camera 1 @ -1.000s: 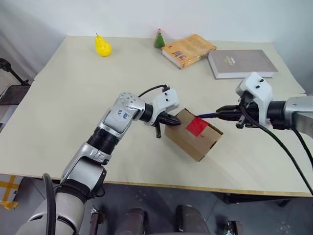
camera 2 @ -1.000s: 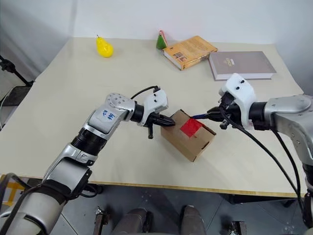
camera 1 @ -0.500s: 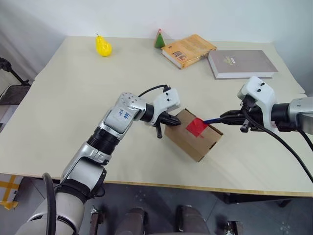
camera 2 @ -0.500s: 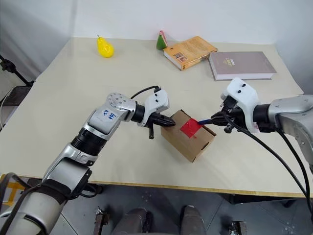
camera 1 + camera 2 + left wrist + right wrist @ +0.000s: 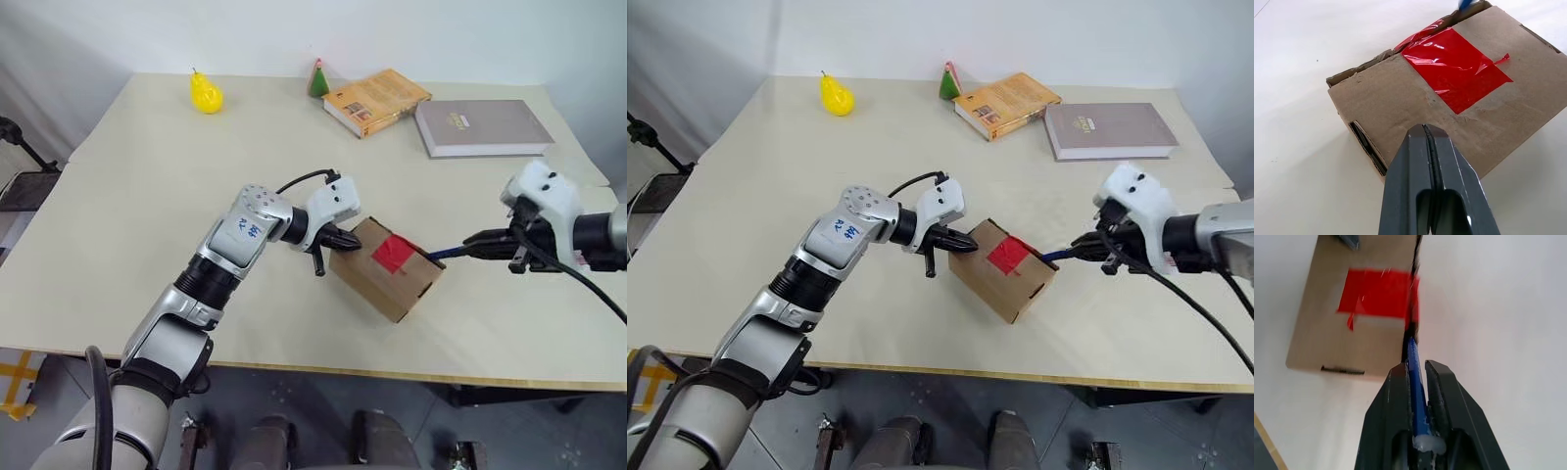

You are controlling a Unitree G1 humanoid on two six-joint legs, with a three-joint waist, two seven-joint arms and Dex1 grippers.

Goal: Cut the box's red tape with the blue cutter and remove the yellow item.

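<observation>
Box (image 5: 384, 269), red tape (image 5: 391, 254), on table (image 5: 147, 186). Left end effector (image 5: 338, 241): clenched empty, seemingly touching box. Right end effector (image 5: 487, 238): grasping blue cutter (image 5: 446, 253), tip at box edge.

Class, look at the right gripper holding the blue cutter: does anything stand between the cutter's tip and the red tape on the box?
Nothing visible does. The blue cutter in the right gripper points straight at the red tape on the box.

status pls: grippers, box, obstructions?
Left gripper shut, pressed against box. Right gripper shut on blue cutter, tip at box edge. Red tape partly torn. Nothing blocking.
</observation>
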